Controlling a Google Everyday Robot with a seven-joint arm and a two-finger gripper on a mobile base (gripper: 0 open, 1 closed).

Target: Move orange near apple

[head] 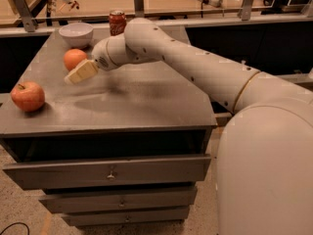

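- One side of the plain round orange fruit (73,58) is covered by the pale beige gripper (80,73), which is in front of its lower right edge; whether the two touch cannot be made out.
- The gripper shows as a single pale wedge seen from the side, so I cannot tell whether it is released or clenched. Nothing can be seen held in it.
- The white robot arm (195,67) reaches in from the right, and its bulky lower part is cut off by the right and bottom edges.
- The orange has matte, even skin and no stem. It sits on the grey metal worktop (146,102) at the rear left, just in front of the white round bowl (76,34).
- The round red apple with yellowish patches and a short dark stem (27,96) rests near the worktop's front left edge, well apart from the orange.
- A red drinks can (117,22) stands at the back, partly behind the arm.
- Grey drawers (112,173) sit beneath the worktop.
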